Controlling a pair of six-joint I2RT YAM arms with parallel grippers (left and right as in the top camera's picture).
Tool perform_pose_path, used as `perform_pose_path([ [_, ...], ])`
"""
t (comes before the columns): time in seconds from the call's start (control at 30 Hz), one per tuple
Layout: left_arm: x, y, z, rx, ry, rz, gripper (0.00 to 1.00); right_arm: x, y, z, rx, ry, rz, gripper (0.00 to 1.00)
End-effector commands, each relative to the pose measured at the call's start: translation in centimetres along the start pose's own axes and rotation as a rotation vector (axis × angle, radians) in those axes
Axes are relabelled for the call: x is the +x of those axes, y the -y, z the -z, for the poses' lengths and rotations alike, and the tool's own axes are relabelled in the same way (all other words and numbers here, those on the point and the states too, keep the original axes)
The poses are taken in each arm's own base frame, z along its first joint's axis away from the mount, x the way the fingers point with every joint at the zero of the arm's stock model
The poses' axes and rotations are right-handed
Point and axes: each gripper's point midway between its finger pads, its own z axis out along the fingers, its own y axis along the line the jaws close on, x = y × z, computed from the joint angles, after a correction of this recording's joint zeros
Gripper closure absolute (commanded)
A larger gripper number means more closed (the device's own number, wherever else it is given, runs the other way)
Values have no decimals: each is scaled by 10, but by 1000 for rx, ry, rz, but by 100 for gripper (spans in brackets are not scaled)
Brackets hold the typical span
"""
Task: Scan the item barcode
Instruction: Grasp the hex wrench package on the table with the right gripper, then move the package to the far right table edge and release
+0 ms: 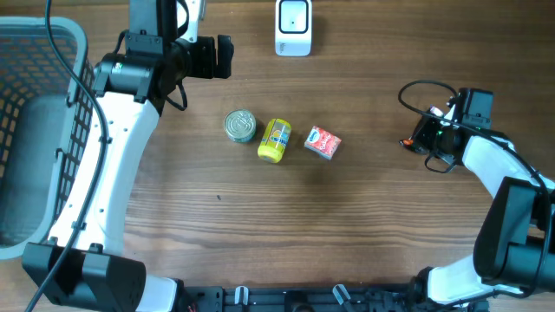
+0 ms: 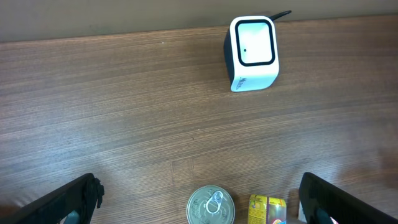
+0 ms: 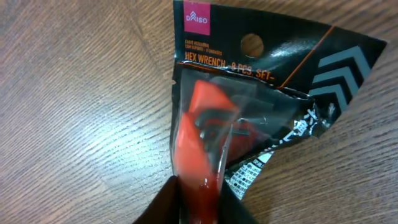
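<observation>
Hex wrench packet [image 3: 280, 93] lies low over the wood at the table's right; grasping looks like the step in hand. Left gripper [image 1: 225, 56] hangs spread and empty, far left. Barcode scanner [image 1: 293, 26] stands far centre. Right gripper [image 3: 199, 202] pinches the packet's end. Next, I judge: carry it left and face its barcode to the scanner

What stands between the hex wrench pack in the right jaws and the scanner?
Nothing visible does. Bare table runs from the hex wrench pack to the scanner. The can, yellow container and red box lie mid-table, off that line; the left gripper sits on the scanner's other side.
</observation>
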Motion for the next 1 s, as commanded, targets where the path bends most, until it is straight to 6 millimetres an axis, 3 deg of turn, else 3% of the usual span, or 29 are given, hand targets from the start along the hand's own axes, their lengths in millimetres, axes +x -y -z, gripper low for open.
perform_pose_path([
  [0.0,2,-3,-4,-14,-8,-14,0,-4,1,-2,9,6,1,92],
  [0.27,3,-3,-4,-14,-8,-14,0,-15,-3,13,-3,54,5,95],
  [0.43,4,-3,-4,-13,-16,-14,0,-45,27,52,68,176,-3,95],
  [0.53,4,-3,-3,-13,-14,-14,0,-66,65,81,106,261,-129,95],
  [0.7,4,-2,-4,-13,-15,-14,0,-94,160,117,286,421,-337,95],
  [0.77,4,-2,-4,-13,-15,-14,0,-102,188,131,368,486,-382,95],
  [0.87,4,-2,-4,-13,-16,-10,0,-116,217,146,435,581,-425,95],
  [0.97,4,-2,-4,-13,-16,-10,0,-126,235,144,467,632,-448,95],
])
